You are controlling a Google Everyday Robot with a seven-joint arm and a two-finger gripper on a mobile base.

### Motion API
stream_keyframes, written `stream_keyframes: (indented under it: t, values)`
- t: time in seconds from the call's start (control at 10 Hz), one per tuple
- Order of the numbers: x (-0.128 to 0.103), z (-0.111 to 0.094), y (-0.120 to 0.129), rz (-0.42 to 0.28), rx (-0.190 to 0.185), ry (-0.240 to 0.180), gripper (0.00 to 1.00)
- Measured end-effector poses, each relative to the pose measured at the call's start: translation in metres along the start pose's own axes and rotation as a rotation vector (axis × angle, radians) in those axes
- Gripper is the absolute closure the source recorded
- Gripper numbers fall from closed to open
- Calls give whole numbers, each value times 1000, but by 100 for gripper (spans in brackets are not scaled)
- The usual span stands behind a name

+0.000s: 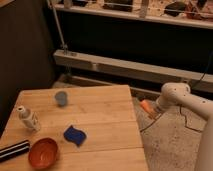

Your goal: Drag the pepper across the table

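The pepper [146,105] is a small slim orange piece. It hangs just past the right edge of the light wooden table [107,117], over the speckled floor. My gripper [151,110] is at the end of the white arm [175,95], which reaches in from the right. It is opening and letting go of the pepper a short way off the table's side, near its far right corner.
On the table stand a blue-grey cup [61,98] at the back, a white bottle [28,119] at the left, a flat dark-blue wavy piece [74,135], a round orange bowl [43,152] and a dark striped object [13,150] at the front left. A metal rail and ledge [125,67] run behind.
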Motion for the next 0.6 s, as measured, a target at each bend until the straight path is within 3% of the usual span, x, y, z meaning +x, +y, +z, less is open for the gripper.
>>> stream_keyframes:
  t: [0.6]
  values:
    - [4,1,6,31,15,28,20]
